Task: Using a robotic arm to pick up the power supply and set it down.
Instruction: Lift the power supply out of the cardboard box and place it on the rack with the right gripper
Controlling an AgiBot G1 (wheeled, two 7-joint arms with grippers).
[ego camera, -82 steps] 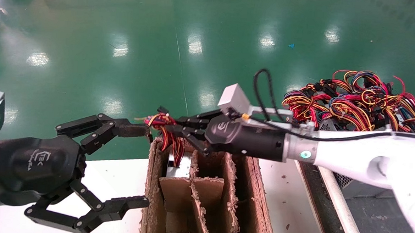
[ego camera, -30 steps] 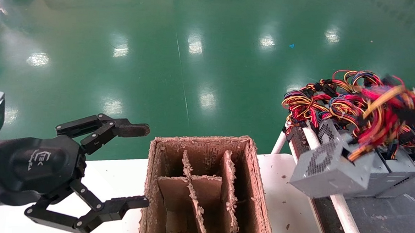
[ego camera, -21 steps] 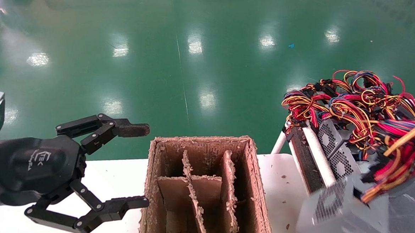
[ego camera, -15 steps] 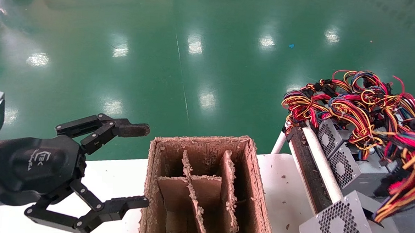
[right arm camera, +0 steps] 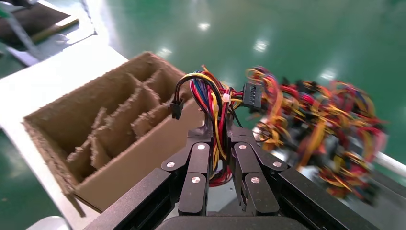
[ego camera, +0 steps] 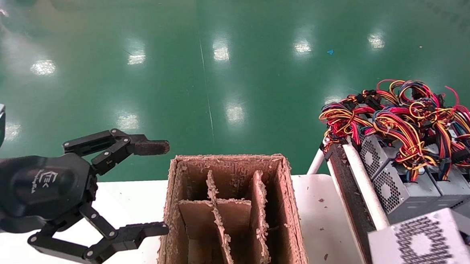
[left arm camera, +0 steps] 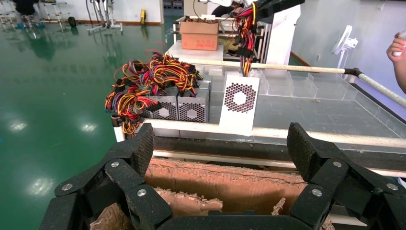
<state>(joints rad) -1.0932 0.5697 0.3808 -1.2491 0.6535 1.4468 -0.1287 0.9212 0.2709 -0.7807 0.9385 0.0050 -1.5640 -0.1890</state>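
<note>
The right hand (right arm camera: 221,158) is clamped on the wire bundle (right arm camera: 210,103) of the power supply (ego camera: 424,248), its fingers (right arm camera: 197,172) pressed together around the red, yellow, black and blue wires. The grey box hangs at the right edge of the desk (ego camera: 326,233), over the white rail (ego camera: 363,175) of the tray (left arm camera: 335,115), perforated vent side showing, just beside the row of other power supplies (ego camera: 401,189). The left hand (ego camera: 135,187) hovers with fingers apart at the left of the divided cardboard box (ego camera: 230,216), touching nothing.
</note>
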